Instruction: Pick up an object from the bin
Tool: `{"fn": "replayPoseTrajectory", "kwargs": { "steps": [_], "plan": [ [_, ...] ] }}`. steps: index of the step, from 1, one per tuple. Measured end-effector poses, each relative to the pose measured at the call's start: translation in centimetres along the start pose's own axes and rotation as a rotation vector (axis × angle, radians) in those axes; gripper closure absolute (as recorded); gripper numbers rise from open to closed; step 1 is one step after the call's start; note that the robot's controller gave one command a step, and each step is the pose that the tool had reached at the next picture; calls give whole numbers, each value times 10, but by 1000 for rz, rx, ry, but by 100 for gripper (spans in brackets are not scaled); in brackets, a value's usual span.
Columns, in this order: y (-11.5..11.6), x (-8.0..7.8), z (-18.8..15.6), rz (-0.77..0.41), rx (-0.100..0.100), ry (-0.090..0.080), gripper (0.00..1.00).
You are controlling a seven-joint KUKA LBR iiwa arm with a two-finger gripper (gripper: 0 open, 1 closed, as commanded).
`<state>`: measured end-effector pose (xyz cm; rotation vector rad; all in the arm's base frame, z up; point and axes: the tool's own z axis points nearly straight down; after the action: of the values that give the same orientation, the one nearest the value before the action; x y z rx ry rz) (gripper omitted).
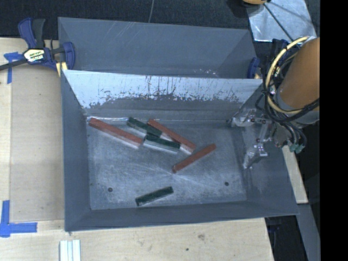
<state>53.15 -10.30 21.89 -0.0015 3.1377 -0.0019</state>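
The arm's jaws hang at the right of the frame over the sloping right wall of the grey bin (267,189), their opening impossible to tell, nothing seen in them, apart from the nearest reddish-brown bar (194,157) at centre-right, so descending here could strike the wall.

Lighting, I note: dim overall; pale sheen along the back wall of the bin (163,86); patchy glare on its floor; blackness beyond the far rim.
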Motion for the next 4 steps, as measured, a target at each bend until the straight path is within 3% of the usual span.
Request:
{"fn": "replayPoseTrajectory", "kwargs": {
  "steps": [1,2,3,4],
  "plan": [
    [-4,-12,63,-77,0,-6,0],
    [37,-13,138,-138,-1,-1,100],
    [37,-13,138,-138,-1,-2,100],
    [28,-31,-22,-134,0,-4,100]
  ]
}}
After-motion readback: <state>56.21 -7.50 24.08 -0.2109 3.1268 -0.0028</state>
